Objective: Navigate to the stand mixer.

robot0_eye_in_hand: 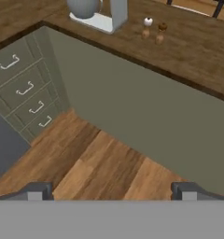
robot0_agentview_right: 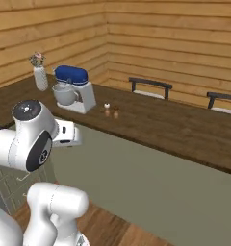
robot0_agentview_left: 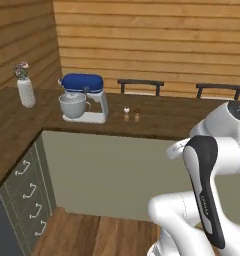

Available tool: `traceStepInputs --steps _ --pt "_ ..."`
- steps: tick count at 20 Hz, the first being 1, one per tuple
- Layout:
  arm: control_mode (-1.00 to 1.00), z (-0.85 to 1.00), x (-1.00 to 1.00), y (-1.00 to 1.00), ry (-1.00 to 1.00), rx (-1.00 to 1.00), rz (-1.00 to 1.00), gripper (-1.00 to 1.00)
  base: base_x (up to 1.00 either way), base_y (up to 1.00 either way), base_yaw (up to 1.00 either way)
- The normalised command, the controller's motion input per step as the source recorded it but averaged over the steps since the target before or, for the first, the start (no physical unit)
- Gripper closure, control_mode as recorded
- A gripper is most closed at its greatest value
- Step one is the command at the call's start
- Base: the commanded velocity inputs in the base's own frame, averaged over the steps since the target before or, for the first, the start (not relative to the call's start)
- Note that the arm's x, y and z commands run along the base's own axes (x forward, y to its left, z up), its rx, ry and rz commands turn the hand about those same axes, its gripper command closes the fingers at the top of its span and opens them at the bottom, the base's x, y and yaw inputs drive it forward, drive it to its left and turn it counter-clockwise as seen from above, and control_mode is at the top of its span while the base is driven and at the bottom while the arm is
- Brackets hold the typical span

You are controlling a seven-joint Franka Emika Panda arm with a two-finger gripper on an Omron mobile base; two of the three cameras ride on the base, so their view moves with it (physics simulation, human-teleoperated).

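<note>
Gripper (robot0_eye_in_hand: 112,190), fingers spread and empty, high over floorboards. Mixer (robot0_agentview_left: 83,98) on far left of counter (robot0_agentview_left: 162,120), beside vase (robot0_agentview_left: 25,86). Base should approach squarely, stopping short of cabinet drawers (robot0_agentview_left: 29,192).

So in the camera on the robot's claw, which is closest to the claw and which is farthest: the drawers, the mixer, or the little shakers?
1. Drawers, on the left, low beside the floor, nearest the claw.
2. Stand mixer, up on the counter at the top.
3. Little shakers, just right of the mixer. These two are nearly too close to call.
</note>
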Motion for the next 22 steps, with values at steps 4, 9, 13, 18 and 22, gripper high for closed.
traceStepInputs --steps 4,9,13,18,22 --pt "1.00 0.00 0.00 0.00 0.00 0.00 0.00 -1.00 0.54 0.61 -0.36" --pt "1.00 0.00 0.00 0.00 0.00 0.00 0.00 -1.00 0.51 0.71 -0.30" --pt "1.00 0.00 0.00 0.00 0.00 0.00 0.00 -1.00 0.55 0.73 -0.26" --pt "1.00 0.00 0.00 0.00 0.00 0.00 0.00 -1.00 0.63 0.61 -0.25" --pt "1.00 0.00 0.00 0.00 0.00 0.00 0.00 -1.00 0.66 0.56 -0.24"
